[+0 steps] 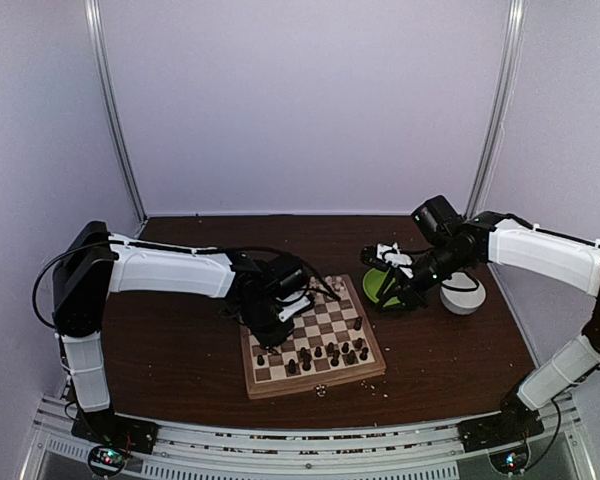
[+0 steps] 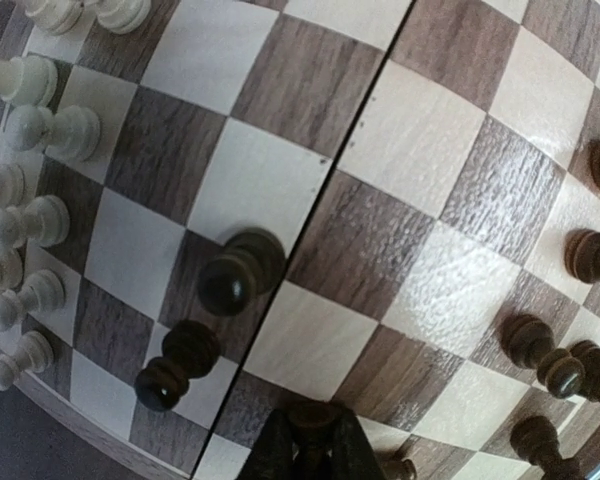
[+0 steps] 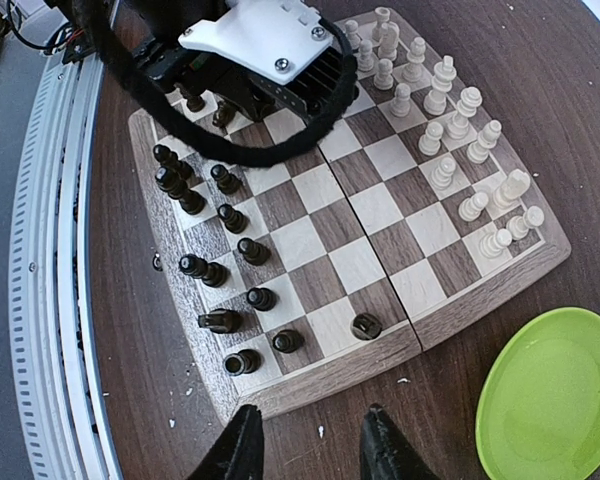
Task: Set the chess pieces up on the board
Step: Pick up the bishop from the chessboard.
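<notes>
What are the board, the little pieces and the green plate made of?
Board: looks like wood, with visible grain and a slight sheen, probably varnished. Pale pieces and dark pieces: likely turned wood, smooth, the dark ones glossy. Plate: probably plastic, an even bright green with a soft shine.

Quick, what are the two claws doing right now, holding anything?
Left claw: closed on a dark chess piece, it seems.
Right claw: open, holding nothing.
</notes>
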